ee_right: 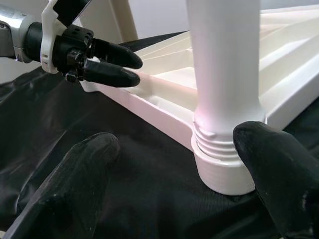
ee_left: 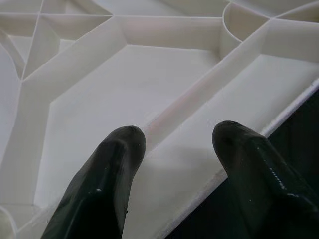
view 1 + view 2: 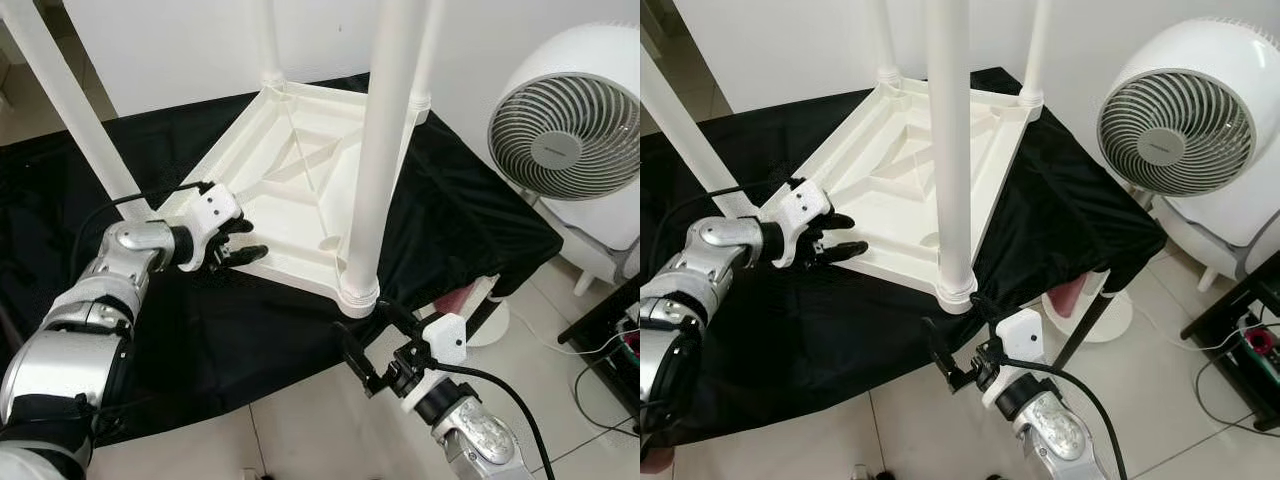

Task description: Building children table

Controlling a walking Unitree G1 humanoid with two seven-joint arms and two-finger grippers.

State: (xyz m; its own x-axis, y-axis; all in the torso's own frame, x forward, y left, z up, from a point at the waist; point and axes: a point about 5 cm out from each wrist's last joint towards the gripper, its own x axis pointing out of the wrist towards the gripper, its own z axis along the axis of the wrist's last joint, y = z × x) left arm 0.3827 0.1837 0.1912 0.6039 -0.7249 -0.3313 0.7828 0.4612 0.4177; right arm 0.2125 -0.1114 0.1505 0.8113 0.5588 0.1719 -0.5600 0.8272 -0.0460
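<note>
Two robot grippers at an upside-down white children's table on a black cloth.

Left gripper (image 3: 240, 240) hangs over the table top's (image 3: 290, 190) near rim, fingers spread, empty. Near-corner leg (image 3: 375, 150) stands upright in its socket. Right gripper (image 3: 378, 340) sits low beside that socket, fingers spread, holding nothing. White fan (image 3: 565, 125) stands far right.

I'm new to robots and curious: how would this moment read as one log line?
tabletop: upside down on black cloth | left gripper: open at rim | right gripper: open near leg

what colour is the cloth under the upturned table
Black. The cloth is plain and slightly wrinkled beneath the white table top, clearest in the left eye view.
</note>
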